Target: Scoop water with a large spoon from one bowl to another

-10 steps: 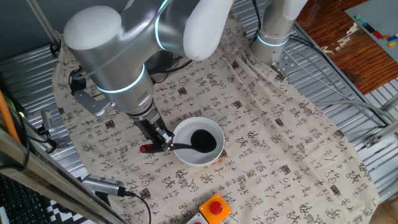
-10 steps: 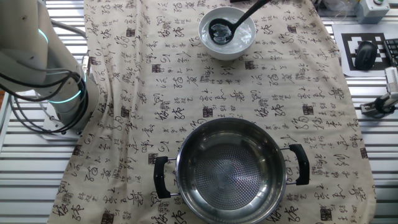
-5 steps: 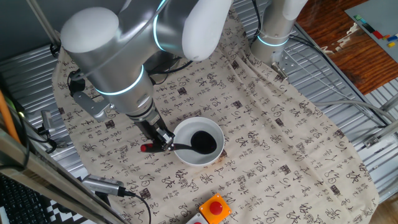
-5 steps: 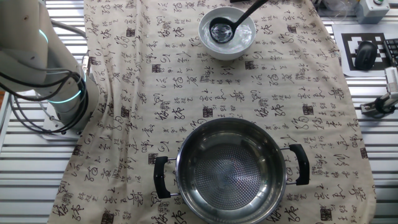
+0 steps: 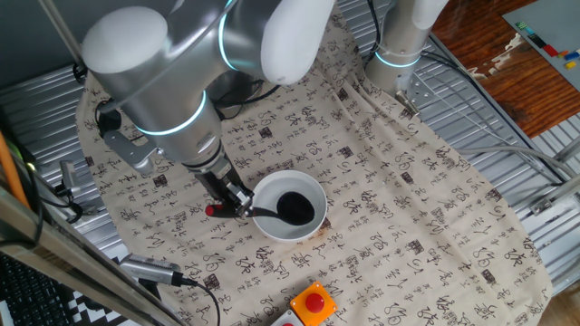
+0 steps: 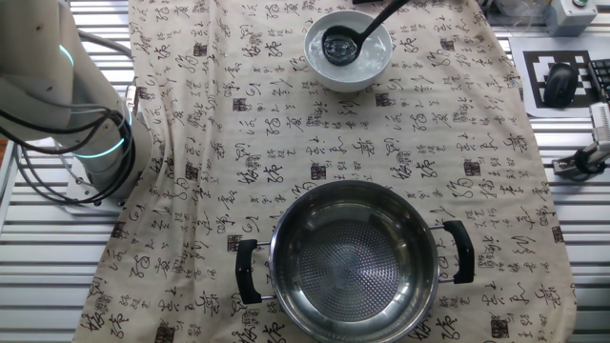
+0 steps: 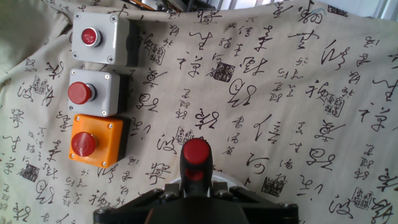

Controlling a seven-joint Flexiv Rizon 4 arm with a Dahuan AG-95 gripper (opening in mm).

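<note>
Fingers (image 5: 237, 205) pinched on the handle of the large spoon (image 5: 272, 211), close behind its red tip (image 7: 196, 152), which pokes out past them toward the camera on the hand. Grip looks firm; handle sits between the two pads (contact faces themselves hidden under the wrist in the hand view).

From the fingers the handle runs forward and down into the white bowl (image 5: 313, 186), just beside them. Scoop (image 6: 336, 46) rests low inside the bowl, mouth upward, and seems to be in the water; the water line itself is hard to read against the white.

Steel pot (image 6: 351, 259) stands well apart from the fingers, at the opposite end of the printed cloth (image 6: 238, 143) on the surface. Its perforated bottom shows bare, no sign of water in it.

Progress, as judged: spoon grasped and brought into the source bowl, so the dip is under way. Not yet done: lifting the filled scoop level, carrying it across the cloth, tipping it into the pot. Roughly the first third.

Three button boxes (image 7: 93, 93) lie off to one side of the red tip, near but not touching.
</note>
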